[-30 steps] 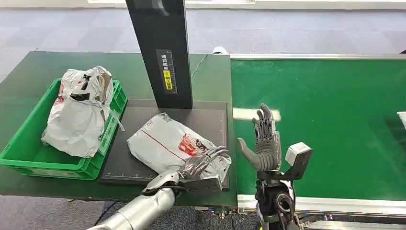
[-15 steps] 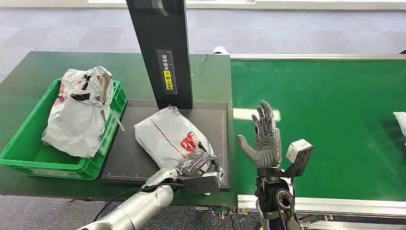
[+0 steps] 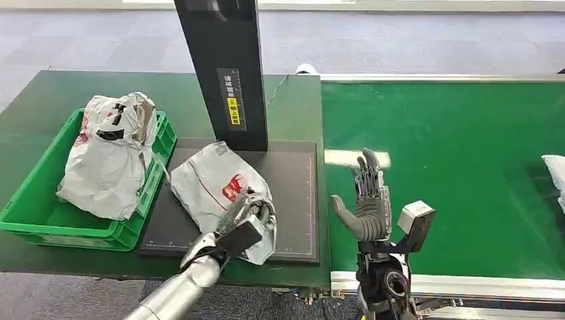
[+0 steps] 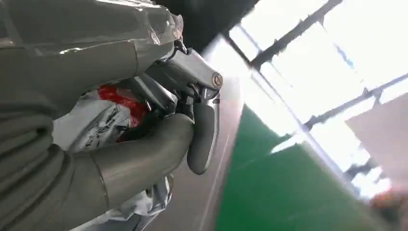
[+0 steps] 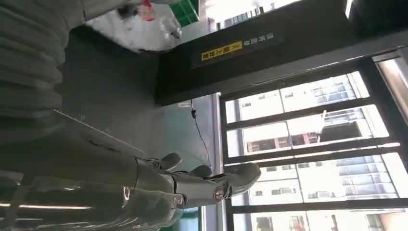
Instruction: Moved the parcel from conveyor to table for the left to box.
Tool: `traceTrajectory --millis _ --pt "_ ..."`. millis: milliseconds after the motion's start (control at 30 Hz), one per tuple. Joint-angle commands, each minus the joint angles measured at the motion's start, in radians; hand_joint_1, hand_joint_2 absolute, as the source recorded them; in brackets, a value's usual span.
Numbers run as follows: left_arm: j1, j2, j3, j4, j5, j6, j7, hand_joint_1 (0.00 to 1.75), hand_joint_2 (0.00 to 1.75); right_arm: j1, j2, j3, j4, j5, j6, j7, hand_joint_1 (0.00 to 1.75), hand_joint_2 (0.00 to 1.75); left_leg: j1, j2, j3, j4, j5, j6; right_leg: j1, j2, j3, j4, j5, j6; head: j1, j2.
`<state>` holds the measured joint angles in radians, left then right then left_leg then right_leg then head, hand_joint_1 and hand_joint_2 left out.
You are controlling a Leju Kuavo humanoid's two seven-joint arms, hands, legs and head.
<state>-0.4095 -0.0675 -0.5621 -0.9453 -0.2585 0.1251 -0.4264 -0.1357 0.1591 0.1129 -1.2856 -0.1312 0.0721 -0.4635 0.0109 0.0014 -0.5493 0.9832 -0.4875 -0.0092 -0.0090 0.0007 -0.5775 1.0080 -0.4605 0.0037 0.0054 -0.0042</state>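
At nine o'clock in the head view a green crate [image 3: 40, 220] sits on the dark green table [image 3: 40, 107], holding a crumpled white bag [image 3: 110, 157] with red and black print. Just beside it, toward the centre, a black mat [image 3: 293, 193] lies on the table, and a black upright column [image 3: 223, 67] with a yellow label rises from the mat's far edge toward twelve o'clock. The parcel [image 3: 213, 187], a grey-white plastic mailer with a red mark, lies on the mat near the crate, its near end gripped by the left hand [image 3: 243, 220]; the left wrist view shows the fingers [image 4: 202, 139] curled around the crinkled plastic. Past the table's edge the bright green conveyor [image 3: 466, 147] runs to three o'clock, framed by a silver rail [image 3: 453, 283] along its near side. Over the belt at five o'clock the right hand [image 3: 366, 200] stands upright with fingers spread and nothing in it. A second white parcel [image 3: 556, 170] shows at the belt's edge at three o'clock. Grey carpet floor [image 3: 400, 40] stretches beyond at twelve o'clock.
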Motion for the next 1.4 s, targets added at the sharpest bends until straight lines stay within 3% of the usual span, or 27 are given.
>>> traceTrajectory --millis 33,400,533,700,767,900,933,967,1167,1400 --pt "0.261 0.117 0.302 -0.616 0.130 0.040 -0.090 1.75 1.75 0.048 -0.028 0.012 0.011 -0.006 -0.012 -0.019 0.00 1.75 0.000 0.004 0.001 -0.001 -0.001 0.000 0.001 0.004 -0.001 -0.001 0.000 0.000 -0.001 0.000" --pt "0.423 0.086 0.455 -0.997 0.264 0.026 -0.242 1.75 1.75 0.036 -0.015 0.008 0.038 -0.002 -0.013 -0.021 0.00 1.75 0.000 0.004 -0.003 0.000 -0.002 0.000 0.001 0.004 -0.004 0.000 0.000 0.000 0.000 0.000" --pt "0.454 0.065 0.529 -1.110 0.361 -0.049 -0.272 1.75 1.75 0.017 -0.005 0.000 0.062 0.000 -0.009 -0.023 0.00 1.75 0.000 0.005 -0.003 0.000 -0.002 0.000 0.001 0.005 -0.004 0.000 0.000 0.000 -0.001 0.000" --pt "0.439 0.037 0.568 -1.117 0.331 -0.096 -0.254 1.75 1.75 0.010 0.006 -0.010 0.065 0.004 -0.005 -0.024 0.00 1.75 0.000 0.002 -0.003 0.000 -0.001 0.000 0.000 0.002 -0.003 0.000 0.000 0.000 0.000 0.000" --pt "0.407 0.034 0.553 -1.053 0.239 -0.106 -0.158 1.75 1.75 0.011 0.014 -0.015 0.057 0.013 -0.001 -0.022 0.00 1.75 0.000 0.002 -0.003 -0.001 0.000 0.000 0.000 0.001 -0.003 -0.001 0.000 0.000 0.000 0.000" --pt "0.362 0.044 0.517 -0.930 0.149 -0.113 -0.103 1.75 1.75 0.007 0.020 -0.022 0.060 0.025 0.003 -0.019 0.00 1.75 0.000 0.000 -0.002 -0.002 0.001 0.001 0.000 0.000 -0.002 -0.003 0.001 0.000 0.000 0.000" --pt "0.350 0.054 0.502 -0.889 0.117 -0.123 -0.069 1.54 1.75 0.006 0.021 -0.024 0.061 0.030 0.006 -0.018 0.00 1.75 0.000 -0.001 -0.002 -0.002 0.001 0.000 0.000 -0.001 -0.002 -0.002 0.000 0.000 0.000 0.000" --pt "0.340 0.055 0.492 -0.852 0.083 -0.128 -0.041 0.00 1.75 0.005 0.022 -0.028 0.061 0.033 0.007 -0.018 0.00 1.75 0.000 -0.002 -0.001 -0.002 0.001 0.000 0.000 -0.002 -0.001 -0.002 0.000 0.000 0.000 0.000" --pt "0.265 0.109 0.388 -0.561 -0.206 -0.154 0.099 0.00 1.75 0.020 0.017 -0.039 0.044 0.046 0.018 -0.011 0.00 1.75 -0.001 -0.005 0.001 -0.004 0.002 0.000 -0.001 -0.005 0.001 -0.003 0.000 0.000 0.000 0.000" --pt "0.194 0.128 0.351 -0.322 -0.237 -0.170 0.112 0.00 1.75 0.011 0.010 -0.030 0.049 0.046 0.022 -0.005 0.00 1.75 -0.001 -0.002 0.001 -0.003 0.001 0.000 -0.001 -0.002 0.000 -0.002 0.000 0.000 -0.001 0.000"
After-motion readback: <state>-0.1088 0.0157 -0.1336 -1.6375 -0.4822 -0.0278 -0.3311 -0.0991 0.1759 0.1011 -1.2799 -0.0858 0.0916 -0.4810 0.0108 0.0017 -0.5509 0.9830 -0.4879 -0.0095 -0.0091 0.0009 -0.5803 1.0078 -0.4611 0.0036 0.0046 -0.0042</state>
